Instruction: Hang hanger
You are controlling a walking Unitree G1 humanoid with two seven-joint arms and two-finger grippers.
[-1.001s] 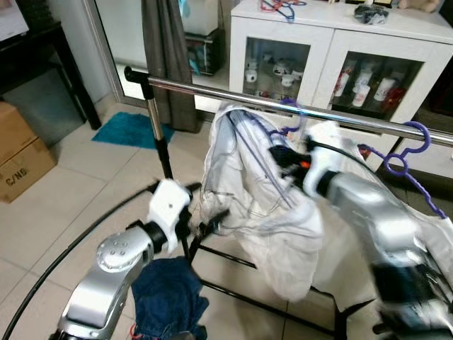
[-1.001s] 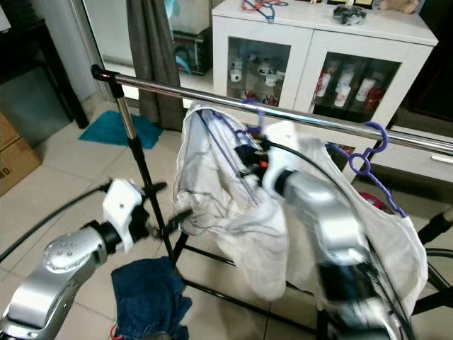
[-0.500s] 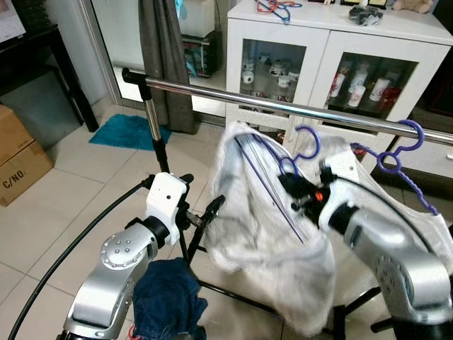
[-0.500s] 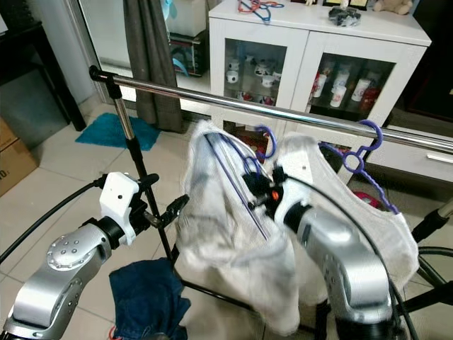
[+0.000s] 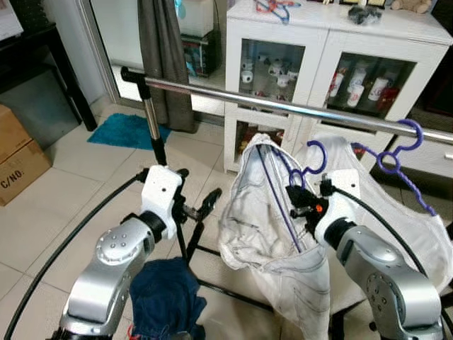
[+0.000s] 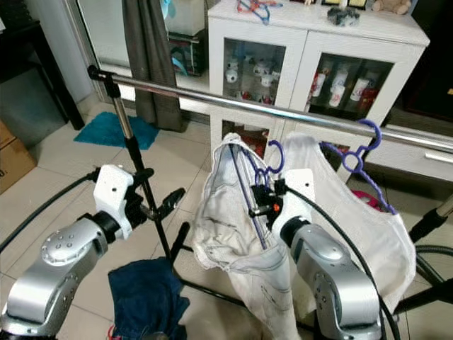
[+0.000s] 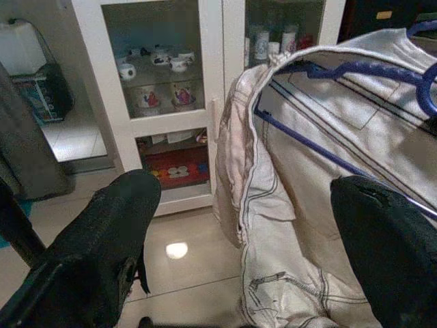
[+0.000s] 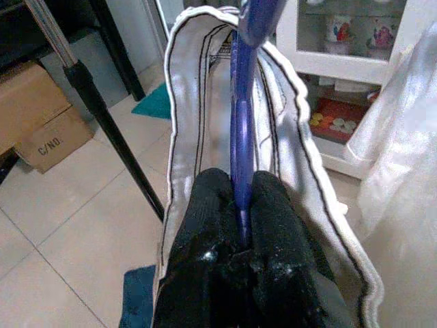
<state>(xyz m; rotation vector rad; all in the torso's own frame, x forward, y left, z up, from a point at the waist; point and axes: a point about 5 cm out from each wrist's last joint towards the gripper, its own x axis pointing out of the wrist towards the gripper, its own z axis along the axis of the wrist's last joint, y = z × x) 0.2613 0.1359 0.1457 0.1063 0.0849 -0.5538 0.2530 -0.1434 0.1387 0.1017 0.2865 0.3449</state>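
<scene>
Hanger (image 5: 294, 185): purple, carrying a white garment (image 5: 265, 219); held below the rail (image 5: 283, 106), hook (image 5: 313, 159) free in the air and not yet over the bar. Garment draped open, hem hanging toward the floor.

Right gripper (image 8: 235, 205): pinched tight on the hanger, both black fingers pressed against the purple bar, just under the hook.

Left gripper (image 5: 205, 207): fingers (image 7: 102, 232) spread wide, nothing between them; hovering near the garment's edge, beside the rack post (image 5: 152, 117).

Second hanger (image 5: 396, 152): purple, already on the rail toward the right, with its own white garment (image 5: 396, 212).

Rail: chrome, horizontal, bare between the post and the second hanger.

Surroundings: white cabinet (image 5: 340, 57) with glass doors behind; blue cloth (image 5: 166, 294) on the tiles under the rack; teal mat (image 5: 127, 129); cardboard box (image 5: 21, 156) at far left.

Step in hand, judged: lower the hanger and carry it away from the rail. Best done by lowering with the hook opening kept clear of the rail, then drawing the hanger steadily away. Keep the pinch firm; keep the draped cloth from snagging on the post.
</scene>
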